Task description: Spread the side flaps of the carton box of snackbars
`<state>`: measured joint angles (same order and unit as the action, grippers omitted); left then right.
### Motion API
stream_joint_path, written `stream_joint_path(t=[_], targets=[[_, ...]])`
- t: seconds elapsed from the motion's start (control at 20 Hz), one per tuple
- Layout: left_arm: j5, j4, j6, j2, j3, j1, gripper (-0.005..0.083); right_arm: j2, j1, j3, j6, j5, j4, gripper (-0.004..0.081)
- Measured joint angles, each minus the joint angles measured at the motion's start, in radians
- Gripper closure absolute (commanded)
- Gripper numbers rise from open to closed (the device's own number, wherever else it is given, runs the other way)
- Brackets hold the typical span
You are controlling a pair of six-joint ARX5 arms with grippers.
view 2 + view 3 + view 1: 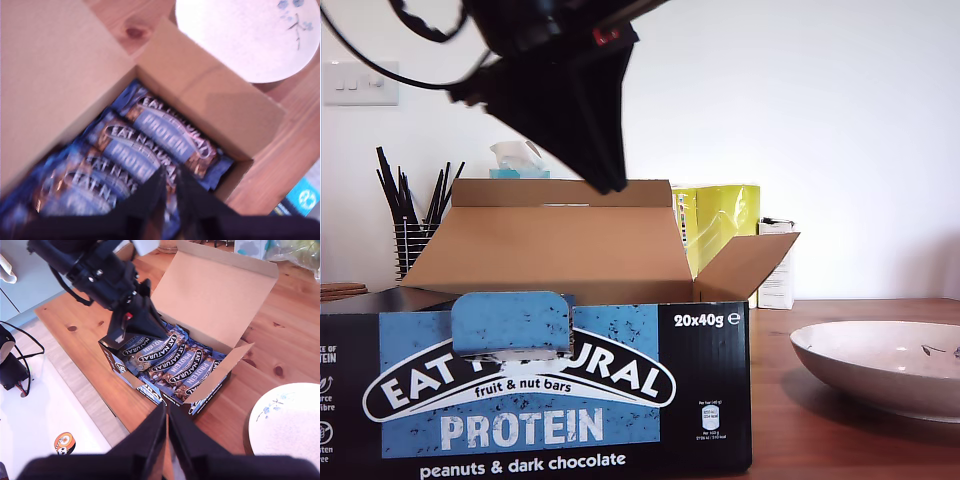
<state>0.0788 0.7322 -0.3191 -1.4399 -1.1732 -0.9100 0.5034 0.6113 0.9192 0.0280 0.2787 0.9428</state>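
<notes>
The carton box of snackbars (560,400) stands open at the front of the wooden table, filled with wrapped bars (150,145). Its wide lid panel (550,250) leans back. One side flap (745,265) slants up and outward at the exterior view's right end, and it also shows as a side flap (210,100) and a side flap (239,357). The arm hides the opposite end in the second wrist view. My first gripper (610,185) hangs shut just above the bars (175,365), its fingers empty. My second gripper (166,412) hovers shut high over the box's front and holds nothing.
A white bowl (890,365) sits on the table at the exterior view's right. Behind the box stand a yellow packet (720,215), a slim white carton (777,265), a wire holder of black sticks (415,215) and a tissue box (520,160). The table edge (95,390) runs close to the box front.
</notes>
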Motion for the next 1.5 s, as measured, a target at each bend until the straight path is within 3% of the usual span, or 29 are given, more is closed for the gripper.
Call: stream_joint_path(t=[0.05, 0.1, 0.3, 0.4, 0.7, 0.9, 1.1, 1.5], targets=[[0.026, 0.071, -0.063, -0.002, -0.024, 0.0, 0.0166, 0.0, 0.0, 0.0, 0.0, 0.0, 0.0, 0.0783], [0.043, 0.138, -0.122, -0.004, -0.057, 0.001, 0.0111, 0.0, 0.0, 0.0, 0.0, 0.0, 0.0, 0.0783], [0.154, 0.391, -0.253, -0.014, -0.214, 0.014, 0.0108, 0.0, 0.0, 0.0, 0.0, 0.0, 0.0, 0.0783], [0.188, 0.458, -0.266, -0.031, -0.221, 0.026, 0.0108, 0.0, 0.0, 0.0, 0.0, 0.0, 0.0, 0.0783], [0.206, 0.518, -0.285, -0.103, -0.209, 0.039, 0.0105, 0.0, 0.0, 0.0, 0.0, 0.0, 0.0, 0.0783], [0.221, 0.59, -0.309, -0.138, -0.21, 0.092, 0.0091, 0.0, 0.0, 0.0, 0.023, 0.0, 0.0, 0.0783], [0.229, 0.544, -0.314, -0.228, -0.209, 0.107, 0.0091, 0.0, 0.0, 0.0, 0.026, 0.0, 0.0, 0.0783], [0.261, 0.549, -0.33, -0.246, -0.209, 0.154, 0.0091, 0.0, 0.0, 0.0, 0.052, 0.0, 0.0, 0.0783]])
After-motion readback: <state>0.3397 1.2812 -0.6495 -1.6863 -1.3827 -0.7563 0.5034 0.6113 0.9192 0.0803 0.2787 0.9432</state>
